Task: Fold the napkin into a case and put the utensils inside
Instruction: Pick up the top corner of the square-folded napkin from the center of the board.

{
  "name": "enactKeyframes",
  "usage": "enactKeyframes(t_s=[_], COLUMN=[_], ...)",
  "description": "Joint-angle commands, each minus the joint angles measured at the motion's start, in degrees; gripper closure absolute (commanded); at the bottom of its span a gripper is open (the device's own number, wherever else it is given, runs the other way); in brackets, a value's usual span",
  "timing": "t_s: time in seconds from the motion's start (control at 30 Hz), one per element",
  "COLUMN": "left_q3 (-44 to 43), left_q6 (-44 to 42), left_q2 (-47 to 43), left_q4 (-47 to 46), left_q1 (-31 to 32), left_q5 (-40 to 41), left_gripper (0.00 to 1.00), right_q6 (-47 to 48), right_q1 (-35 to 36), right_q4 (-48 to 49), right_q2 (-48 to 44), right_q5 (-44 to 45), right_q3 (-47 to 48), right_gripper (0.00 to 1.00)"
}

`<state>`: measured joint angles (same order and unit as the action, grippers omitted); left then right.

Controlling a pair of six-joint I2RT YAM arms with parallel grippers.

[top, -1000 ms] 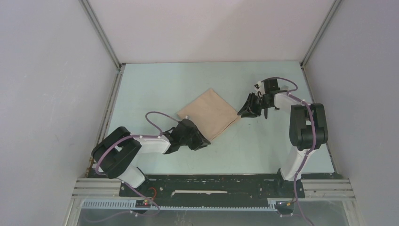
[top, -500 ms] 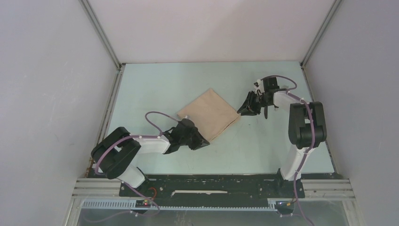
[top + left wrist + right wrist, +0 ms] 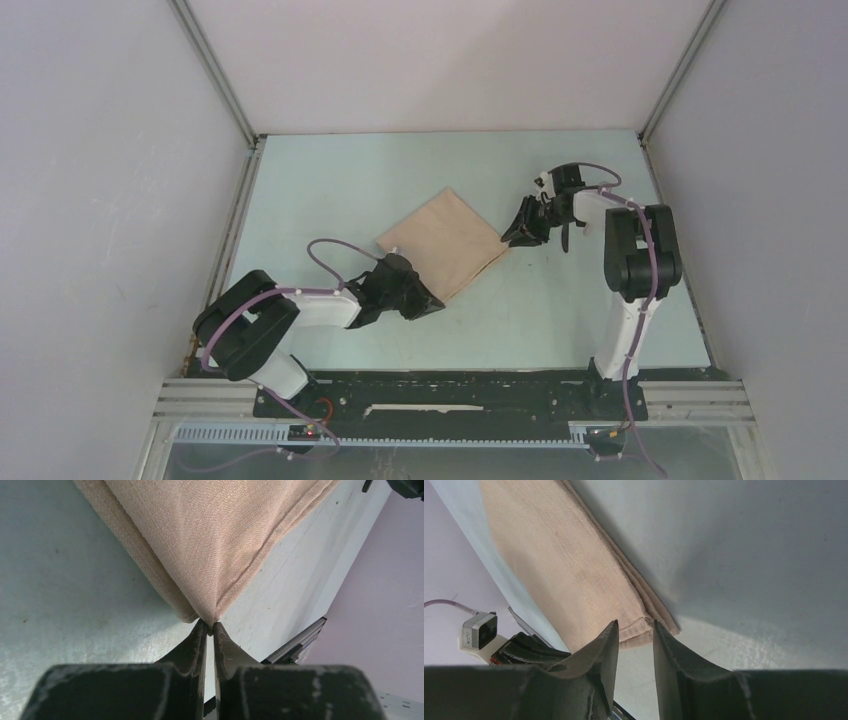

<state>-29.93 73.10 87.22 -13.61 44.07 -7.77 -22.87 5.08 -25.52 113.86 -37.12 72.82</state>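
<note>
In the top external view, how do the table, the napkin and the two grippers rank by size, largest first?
1. table
2. napkin
3. left gripper and right gripper: about alike, not ranked.

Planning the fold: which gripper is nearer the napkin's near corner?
Left. The left gripper is pinched on that corner of the napkin; the right gripper straddles its right-hand corner, jaws apart.

The napkin (image 3: pixel 445 240) was plain, unpatterned beige-tan cloth. The counter (image 3: pixel 330 180) was pale mint green. The left gripper (image 3: pixel 210 626) and right gripper (image 3: pixel 634 626) were black, the wall (image 3: pixel 100 200) pale grey.
</note>
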Motion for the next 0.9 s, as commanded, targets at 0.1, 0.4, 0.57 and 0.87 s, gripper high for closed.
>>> enactKeyframes(t_s=[0.1, 0.4, 0.57, 0.87], left_q3=[0.4, 0.8, 0.9, 0.7], left_q6=[0.5, 0.5, 0.7, 0.6], left_q2=[-0.3, -0.3, 0.1, 0.4], left_q4=[-2.2, -2.4, -2.8, -2.9], left_q1=[-0.4, -0.4, -0.4, -0.3], left_q5=[-0.3, -0.5, -0.8, -1.0], left_gripper=[0.90, 0.90, 0.91, 0.91], right_q6=[0.5, 0.7, 1.6, 1.6], right_q1=[0.8, 1.0, 1.2, 1.2], right_q4=[0.3, -0.1, -1.8, -1.6], right_q2=[1.6, 2.1, 1.3, -0.8], right_q5=[0.2, 0.6, 2.2, 2.6], right_q3=[1.7, 1.7, 1.7, 0.1], right_gripper=[0.60, 0.58, 0.57, 0.54])
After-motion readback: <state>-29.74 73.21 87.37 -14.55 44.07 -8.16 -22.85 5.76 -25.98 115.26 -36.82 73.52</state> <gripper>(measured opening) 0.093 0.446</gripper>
